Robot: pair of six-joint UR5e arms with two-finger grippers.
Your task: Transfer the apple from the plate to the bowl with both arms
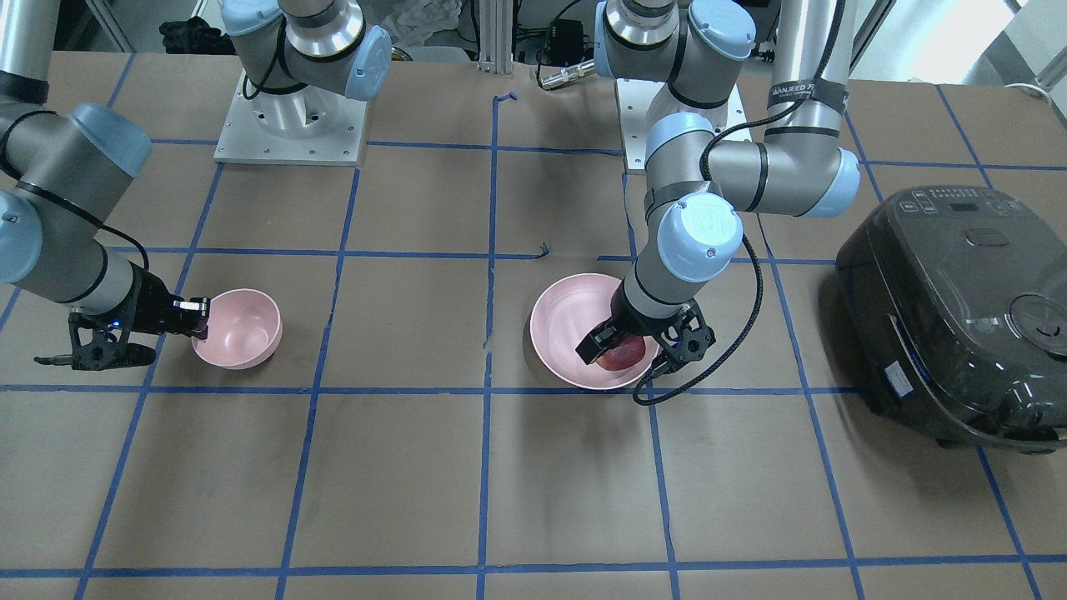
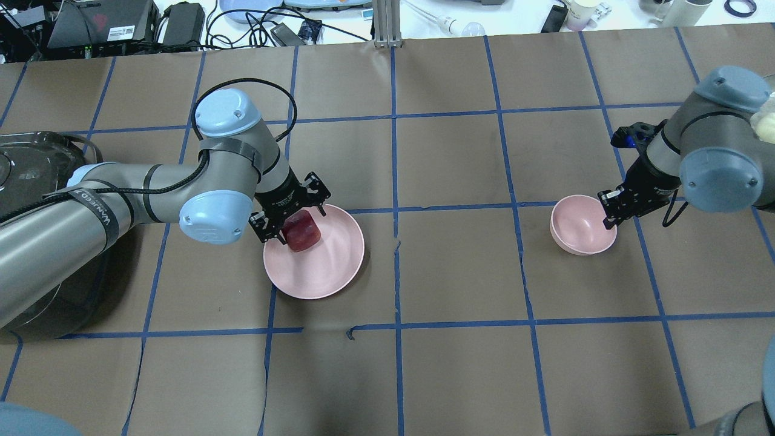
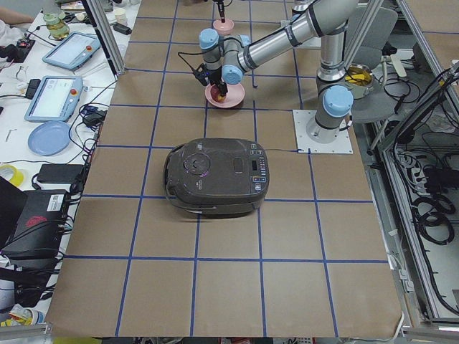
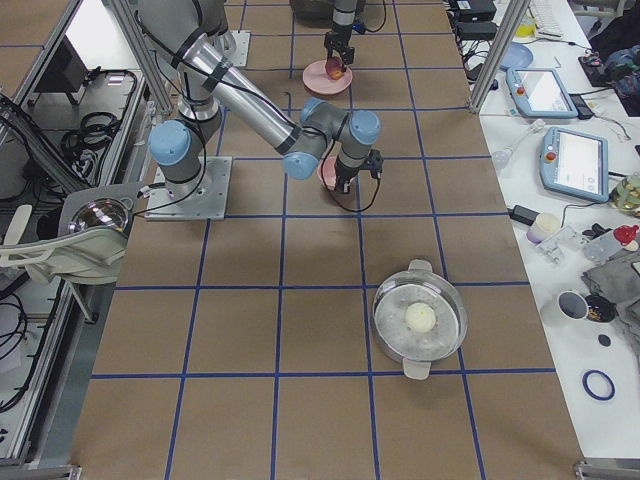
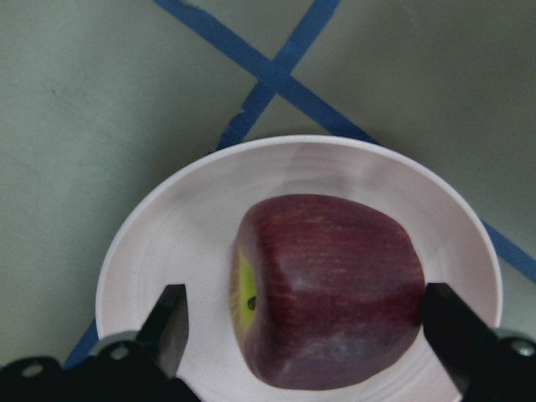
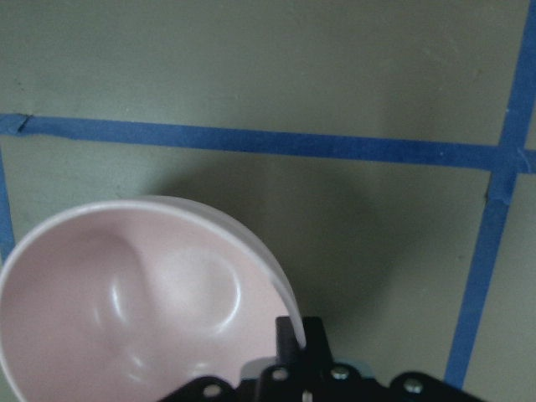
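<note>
Jaws flank apple, left gripper tilted

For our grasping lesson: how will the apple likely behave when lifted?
Rounded and lying on its side, the apple may roll in the plate. Its smooth skin could slip when gripped. It looks solid, so probably stiff.

Dark rice cooker on brown table, lid shut; steel pot has glass lid with pale knob.

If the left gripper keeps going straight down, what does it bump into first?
Probably the plate. The left gripper has its open fingers on either side of the apple, so the tips would land there. Depth is unclear, so its palm might press the apple first.
</note>
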